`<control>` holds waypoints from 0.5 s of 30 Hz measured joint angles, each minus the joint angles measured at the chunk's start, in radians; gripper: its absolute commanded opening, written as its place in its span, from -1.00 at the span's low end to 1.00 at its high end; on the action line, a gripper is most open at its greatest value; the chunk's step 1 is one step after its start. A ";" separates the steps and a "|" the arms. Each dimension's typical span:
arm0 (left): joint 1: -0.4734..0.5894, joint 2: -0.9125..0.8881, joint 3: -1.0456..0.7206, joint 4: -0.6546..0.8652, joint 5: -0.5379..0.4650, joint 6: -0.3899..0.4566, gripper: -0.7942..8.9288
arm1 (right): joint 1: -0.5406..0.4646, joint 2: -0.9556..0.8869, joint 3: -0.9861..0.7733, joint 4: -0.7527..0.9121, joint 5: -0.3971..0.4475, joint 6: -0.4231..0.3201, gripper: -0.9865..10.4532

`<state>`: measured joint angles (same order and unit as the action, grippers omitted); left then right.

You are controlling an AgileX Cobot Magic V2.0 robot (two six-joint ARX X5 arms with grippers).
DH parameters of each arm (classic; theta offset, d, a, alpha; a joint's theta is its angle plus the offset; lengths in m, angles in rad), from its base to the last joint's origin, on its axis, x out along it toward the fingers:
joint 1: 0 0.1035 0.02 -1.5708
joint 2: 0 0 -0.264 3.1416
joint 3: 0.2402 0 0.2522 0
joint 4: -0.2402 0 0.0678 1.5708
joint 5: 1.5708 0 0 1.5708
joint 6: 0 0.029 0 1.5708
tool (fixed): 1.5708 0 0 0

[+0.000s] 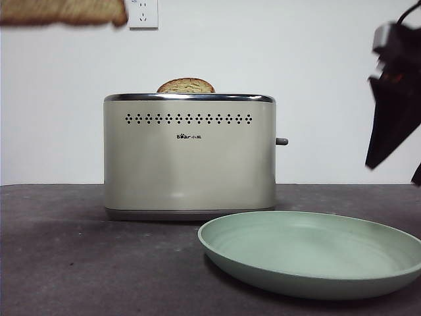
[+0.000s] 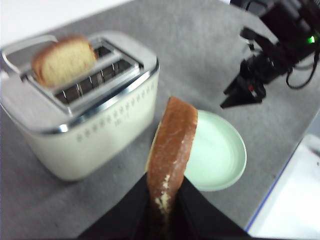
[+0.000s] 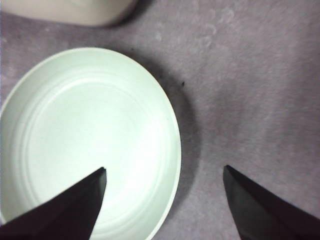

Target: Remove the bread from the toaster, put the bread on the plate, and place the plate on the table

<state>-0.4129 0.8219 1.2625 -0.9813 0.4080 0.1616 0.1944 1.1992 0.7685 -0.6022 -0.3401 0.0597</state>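
My left gripper (image 2: 165, 192) is shut on the bread (image 2: 171, 145), a tan slice with a brown crust, held edge-up in the air above the table; its lower edge (image 1: 62, 12) shows at the top left of the front view. The cream toaster (image 1: 189, 155) stands on the dark table (image 1: 79, 263). The mint-green plate (image 1: 316, 253) lies empty in front of the toaster, to its right. My right gripper (image 3: 165, 175) hangs open above the plate's rim (image 3: 172, 165), with one jaw over the plate and one over bare table.
A second, darker slice (image 1: 186, 85) pokes out of the toaster's slot (image 2: 65, 60). The toaster's lever (image 1: 281, 141) sticks out on its right side. A wall socket (image 1: 143, 13) sits on the white wall behind. A white surface (image 2: 295, 200) borders the table's edge.
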 measured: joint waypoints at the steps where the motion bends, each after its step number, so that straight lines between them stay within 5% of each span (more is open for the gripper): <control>1: 0.000 -0.016 -0.032 0.011 0.000 -0.005 -0.83 | 0.003 0.023 0.000 0.009 0.000 0.000 -0.22; 15: 0.000 -0.135 -0.270 0.045 0.040 -0.072 -0.83 | 0.040 0.245 0.000 0.109 0.000 0.000 -0.50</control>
<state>-0.4129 0.6868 0.9928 -0.9367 0.4480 0.0891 0.2348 1.4441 0.7689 -0.4927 -0.3401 0.0601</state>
